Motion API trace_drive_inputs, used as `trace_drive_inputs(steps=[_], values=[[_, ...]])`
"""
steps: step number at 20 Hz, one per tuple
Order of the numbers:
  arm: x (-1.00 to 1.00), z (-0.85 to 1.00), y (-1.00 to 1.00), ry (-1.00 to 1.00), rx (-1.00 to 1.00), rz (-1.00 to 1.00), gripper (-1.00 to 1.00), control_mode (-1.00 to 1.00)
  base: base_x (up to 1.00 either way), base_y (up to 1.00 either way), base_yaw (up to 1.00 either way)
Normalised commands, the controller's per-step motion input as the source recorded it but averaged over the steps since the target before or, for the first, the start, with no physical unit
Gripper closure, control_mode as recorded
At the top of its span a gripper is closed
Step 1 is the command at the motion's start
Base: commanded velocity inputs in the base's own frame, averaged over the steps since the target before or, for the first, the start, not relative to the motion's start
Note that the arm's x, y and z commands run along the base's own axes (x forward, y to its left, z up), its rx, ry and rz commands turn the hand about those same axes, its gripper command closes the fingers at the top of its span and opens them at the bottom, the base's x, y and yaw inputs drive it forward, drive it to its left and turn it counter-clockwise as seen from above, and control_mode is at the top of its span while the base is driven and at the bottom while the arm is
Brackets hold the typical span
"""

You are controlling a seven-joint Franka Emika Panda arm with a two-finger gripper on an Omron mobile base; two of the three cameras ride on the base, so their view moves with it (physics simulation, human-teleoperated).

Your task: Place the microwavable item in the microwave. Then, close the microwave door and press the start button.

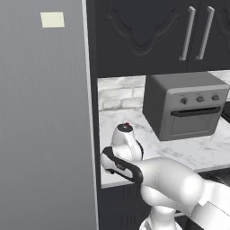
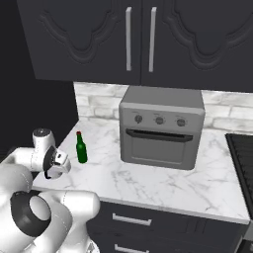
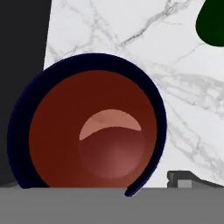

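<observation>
The mug [image 3: 94, 131] (dark red inside, no readable writing) sits right under the claw [image 2: 58, 160], whose spread I cannot tell.

A grey countertop oven [image 2: 160, 132] with three knobs and a dark bar handle stands on the white marble counter [image 2: 163, 183] against the pale brick backsplash [image 1: 119, 93]. A green bottle [image 2: 81, 147] stands upright left of it, apart. Dark upper cabinets [image 2: 143, 37] with silver handles hang above; dark drawers [image 2: 148, 225] sit below.

The small mug with a dark red inside [image 3: 92, 131] is sitting on the white marble counter [image 2: 163, 183], the green glass bottle [image 2: 81, 148] standing beside it, left of the grey countertop oven [image 2: 160, 131].
</observation>
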Motion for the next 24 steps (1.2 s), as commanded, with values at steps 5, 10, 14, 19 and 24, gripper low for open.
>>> trace_drive_inputs(steps=[5,10,14,19,24], values=[[-0.01,-0.37,0.0,0.02,0.0,0.0,1.0,-1.0,0.0,0.0,0.0],[-0.04,-0.25,0.0,0.0,0.0,0.0,1.0,-1.0,0.0,0.0,0.0],[-0.24,-0.08,0.0,0.0,0.0,-0.05,1.0,-1.0,0.0,0.0,0.0],[-0.21,0.0,-0.15,0.03,0.0,-0.19,1.0,-1.0,0.0,0.0,0.0],[0.0,0.0,-0.34,0.04,0.0,-0.13,1.0,-1.0,0.0,0.0,0.0]])
